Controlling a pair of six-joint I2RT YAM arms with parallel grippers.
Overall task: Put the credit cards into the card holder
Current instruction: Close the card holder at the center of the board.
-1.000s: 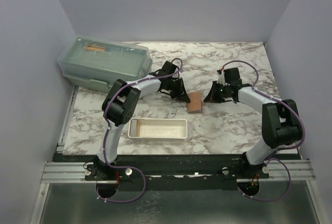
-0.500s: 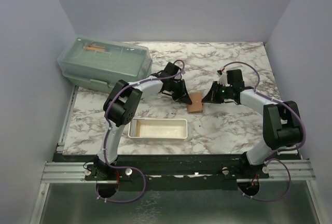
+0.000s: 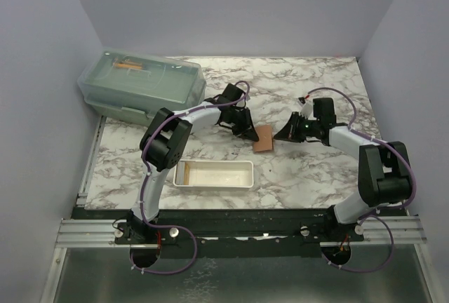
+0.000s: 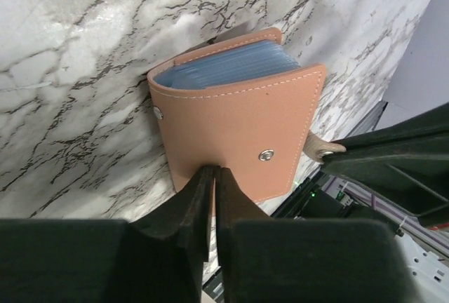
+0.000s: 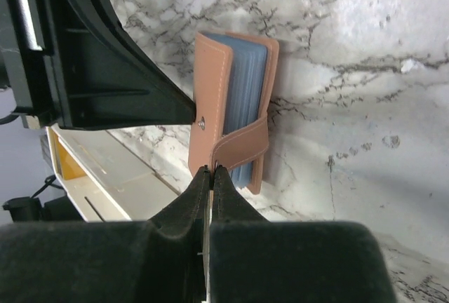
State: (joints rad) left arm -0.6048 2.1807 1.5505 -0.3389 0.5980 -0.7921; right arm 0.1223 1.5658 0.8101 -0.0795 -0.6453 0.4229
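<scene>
Now my left gripper is clenched, tips touching the tan leather folding card holder. It sits mid-table, shut, stuffed with thin blue-grey cards. My right gripper is clenched at its strap. I see a white marble table and plain lilac walls.

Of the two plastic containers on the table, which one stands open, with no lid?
The white tray, low and long, near the arm bases: its top is open. The green-tinted bin at the far left has its lid on.

Tan card holder, blue-grey credit cards, grey-veined white table
</scene>
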